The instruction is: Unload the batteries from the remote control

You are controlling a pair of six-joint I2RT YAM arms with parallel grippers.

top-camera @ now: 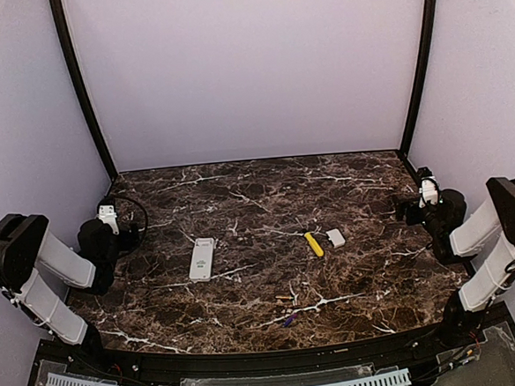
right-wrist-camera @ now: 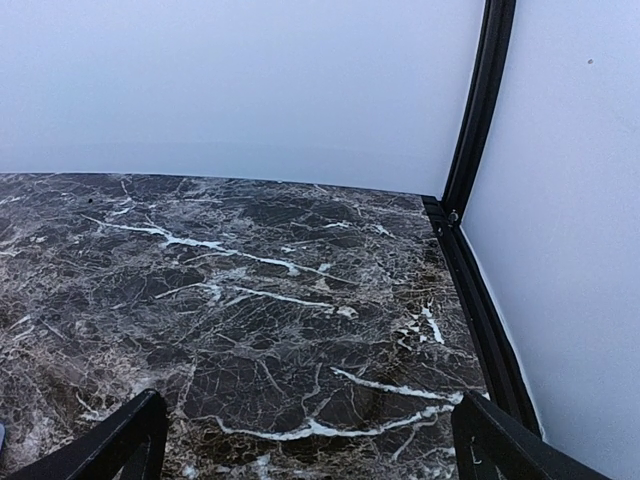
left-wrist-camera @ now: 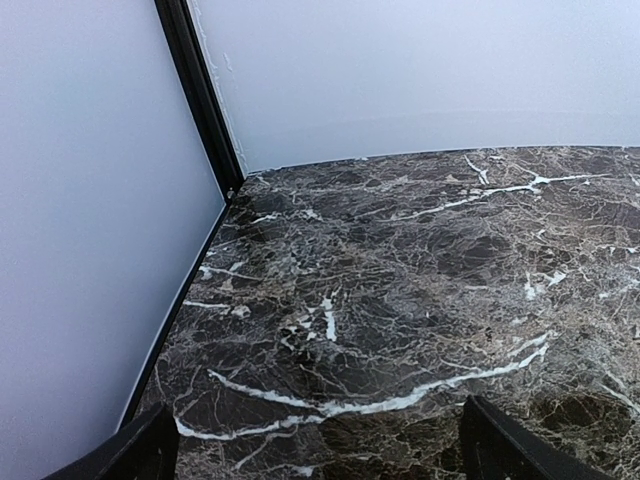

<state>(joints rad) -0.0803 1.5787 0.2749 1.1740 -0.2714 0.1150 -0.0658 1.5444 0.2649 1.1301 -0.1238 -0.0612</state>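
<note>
**A:** Look at the top view: the remote control (top-camera: 202, 259) lies flat on the dark marble worktop (top-camera: 240, 203), left of centre, its long side running roughly front to back.

**B:** And nobody's near it! The left arm (top-camera: 68, 264) is folded at the left edge, the right arm (top-camera: 477, 231) at the right edge, both well apart from everything in the middle.

**A:** What about the left fingers (left-wrist-camera: 140, 455)?

**B:** Spread wide. In the wrist view they sit in the two bottom corners with only bare marble between them. Nothing held.

**A:** Same on the other side?

**B:** Same picture. The right fingers (right-wrist-camera: 120, 445) are wide apart too, empty, with the corner of the enclosure ahead of them.

**A:** And the batteries (top-camera: 289, 318)?

**B:** Out on the worktop! Two tiny dark cylinders near the front edge, close together, one a little behind the other. They lie right of the remote control and nearer the arms' bases, clear of it.

**A:** Anything else out there?

**B:** A yellow-handled tool (top-camera: 314, 244) right of centre, lying at a slant, and a small white cover (top-camera: 336, 238) just beside it on its right. From up here I can't tell whether those two touch.
</note>
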